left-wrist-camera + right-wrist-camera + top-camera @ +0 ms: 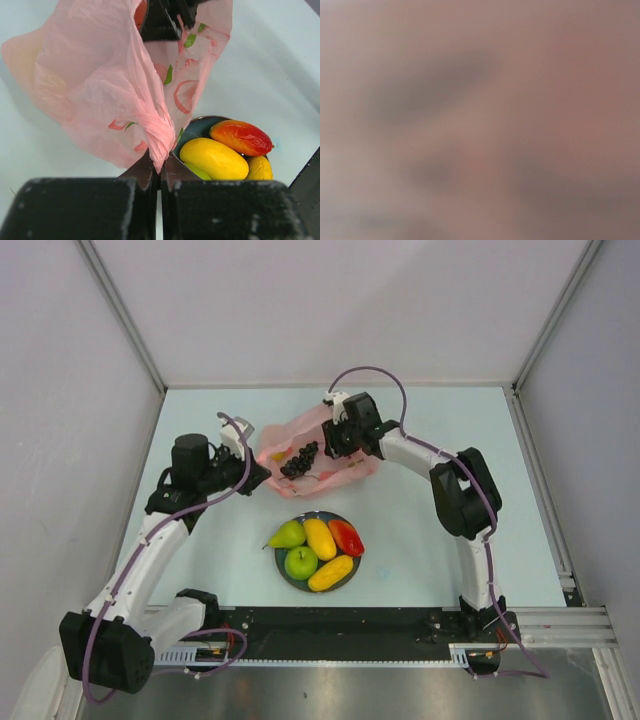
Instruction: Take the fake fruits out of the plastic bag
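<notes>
The plastic bag (322, 462) lies crumpled on the pale table (440, 430) just beyond the plate, between my two arms and held only at its left end. My left arm (150, 550) rises from its base, bends at the elbow and reaches forward and inward, wrist level, so the left gripper (262, 473) meets the bag's left end. On the left wrist camera its fingers (145, 172) are pressed together on a twisted pinch of the pink film (100, 85), which hangs taut above them. My right arm (462, 492) goes up, folds sharply at the elbow and stretches left, putting the right gripper (338, 436) inside the bag's open right part. Its tips are buried in the plastic, and the right wrist camera gives me only a pink blur, so I cannot tell how wide its jaws stand. The dark plate (280, 566) sits near the bases and holds five fruits: a green pear (287, 534), a green apple (300, 562), a yellow mango piece (320, 538), a red piece (346, 537) and an orange-yellow piece (331, 573). The dark grapes (300, 460) lie at the middle of the bag.
</notes>
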`<state>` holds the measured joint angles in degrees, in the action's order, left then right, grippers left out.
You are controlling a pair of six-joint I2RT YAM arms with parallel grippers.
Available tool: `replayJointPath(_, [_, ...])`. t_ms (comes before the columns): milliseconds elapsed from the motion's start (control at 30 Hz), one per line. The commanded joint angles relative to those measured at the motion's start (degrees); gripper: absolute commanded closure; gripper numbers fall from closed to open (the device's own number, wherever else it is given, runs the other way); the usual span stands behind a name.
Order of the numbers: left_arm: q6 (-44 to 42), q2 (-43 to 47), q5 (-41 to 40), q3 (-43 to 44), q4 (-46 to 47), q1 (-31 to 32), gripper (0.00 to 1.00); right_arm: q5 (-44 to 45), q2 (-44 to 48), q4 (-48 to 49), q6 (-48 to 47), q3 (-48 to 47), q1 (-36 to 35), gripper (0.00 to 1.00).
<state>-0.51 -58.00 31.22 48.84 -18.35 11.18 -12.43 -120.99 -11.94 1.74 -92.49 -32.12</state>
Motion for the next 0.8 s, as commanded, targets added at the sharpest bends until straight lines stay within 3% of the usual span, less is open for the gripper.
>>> replayJointPath(0, [-0.9, -0.9, 1.2, 1.0, 1.3, -0.5, 1.00, 9.0, -0.6, 4.4, -8.4, -6.7, 2.3, 0.44])
replayJointPath(133, [0.2, -2.8, 2.0, 2.1, 2.4, -0.5, 1.00, 16.9, -4.3, 3.9, -15.3, -9.9, 4.1, 0.30])
replayJointPath(333, [3.4, -7.1, 2.3, 5.6, 3.1, 1.0, 1.00, 22.8, -5.5, 6.5, -20.6, -9.2, 5.2, 0.28])
replayJointPath(500, [7.5, -10.7, 1.9, 7.8, 4.8, 4.0, 1.00, 17.7, -2.8, 6.5, -22.0, -7.8, 5.0, 0.25])
replayJointPath(767, [7.0, -12.6, 1.6, 9.4, 4.0, 4.6, 1.00, 13.4, -10.0, 5.0, -24.7, -16.4, 6.3, 0.21])
